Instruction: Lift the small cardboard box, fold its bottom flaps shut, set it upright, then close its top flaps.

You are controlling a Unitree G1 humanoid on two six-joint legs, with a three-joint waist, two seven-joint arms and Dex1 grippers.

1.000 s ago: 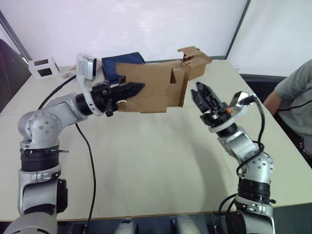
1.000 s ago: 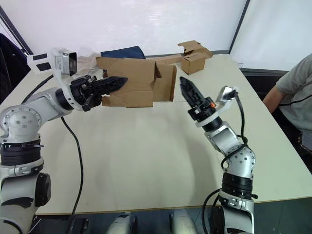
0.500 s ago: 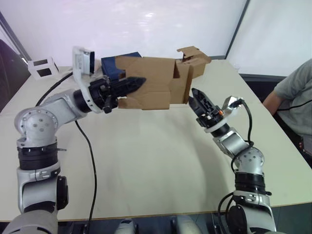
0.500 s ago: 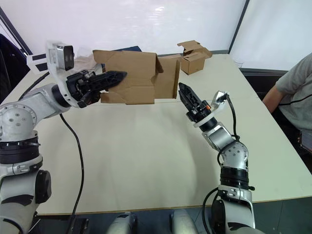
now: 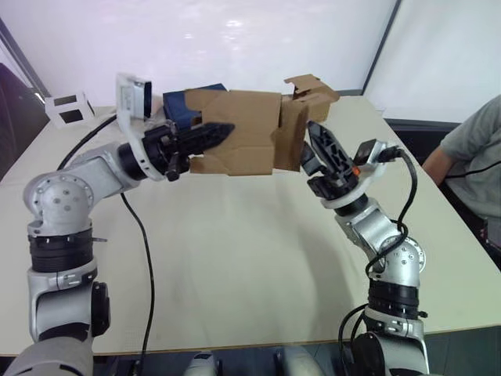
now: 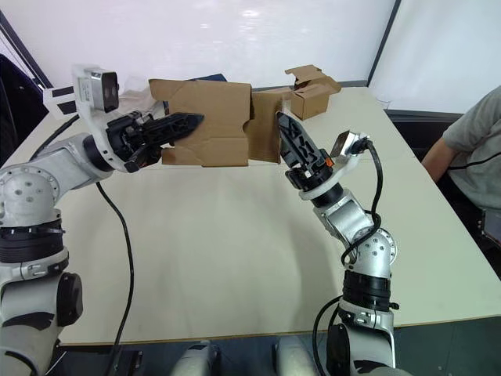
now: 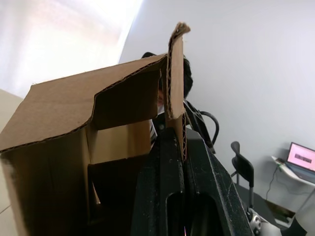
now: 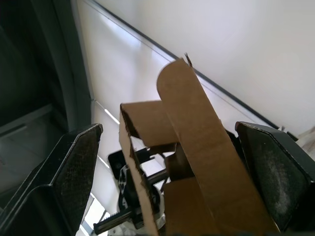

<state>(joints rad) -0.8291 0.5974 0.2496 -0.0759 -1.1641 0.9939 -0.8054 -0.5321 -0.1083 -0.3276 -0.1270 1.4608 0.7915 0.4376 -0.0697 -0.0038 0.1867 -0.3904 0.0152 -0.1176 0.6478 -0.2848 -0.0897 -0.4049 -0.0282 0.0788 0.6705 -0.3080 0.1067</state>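
Note:
The small cardboard box (image 5: 243,129) hangs sideways above the table, with flaps at both ends; I cannot tell which end is its bottom. My left gripper (image 5: 219,133) is shut on a cardboard panel (image 7: 174,123) at the box's left end and carries it. My right gripper (image 5: 317,139) is open at the box's right end. A rounded flap (image 8: 197,128) stands between its two fingers (image 8: 74,172), though I cannot tell if they touch it. The right-end flaps (image 5: 290,145) stand partly folded out.
A second small cardboard box (image 5: 313,98) with raised flaps sits at the table's back, behind the held box. A dark blue object (image 5: 192,106) and a white block (image 5: 69,108) lie at the back left. A person (image 5: 473,157) sits at the right edge. Bare table (image 5: 235,266) lies below the box.
My left gripper lifted the box a little, then held it steady. My right gripper rose and moved left, up to the box's right-end flap.

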